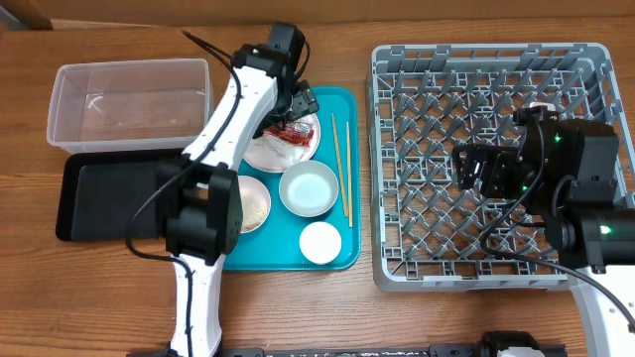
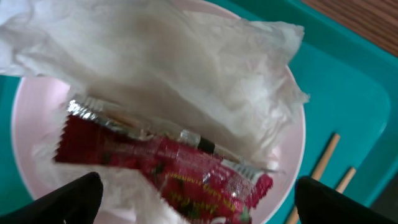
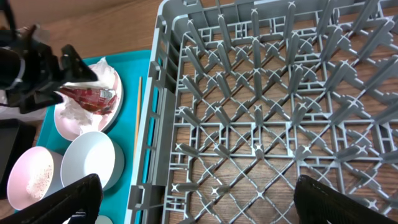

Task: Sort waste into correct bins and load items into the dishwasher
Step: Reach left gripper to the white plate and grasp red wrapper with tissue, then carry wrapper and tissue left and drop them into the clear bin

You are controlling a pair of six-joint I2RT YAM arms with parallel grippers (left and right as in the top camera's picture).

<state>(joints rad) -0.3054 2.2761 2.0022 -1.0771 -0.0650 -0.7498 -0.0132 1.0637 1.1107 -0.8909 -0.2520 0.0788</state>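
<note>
My left gripper (image 1: pixel 300 103) is open, low over the round white plate (image 1: pixel 260 152) on the teal tray. In the left wrist view its fingers (image 2: pixel 199 199) straddle the red foil wrapper (image 2: pixel 165 168), which lies on crumpled white napkins (image 2: pixel 186 68) on the plate (image 2: pixel 292 149). My right gripper (image 1: pixel 474 167) is open and empty above the grey dish rack (image 1: pixel 496 164); its wrist view looks down on the rack's pegs (image 3: pixel 267 112). The chopsticks (image 1: pixel 339 164) lie on the tray's right side. A pale grey bowl (image 1: pixel 309 188), a bowl with rice (image 1: pixel 254 202) and a small white cup (image 1: pixel 320 242) sit nearer the front.
The teal serving tray (image 1: pixel 342 253) sits between the rack and the bins. The clear tub (image 1: pixel 129 104) stands at the back left, the black tray (image 1: pixel 104 198) in front of it. My left arm runs over the tray's left part.
</note>
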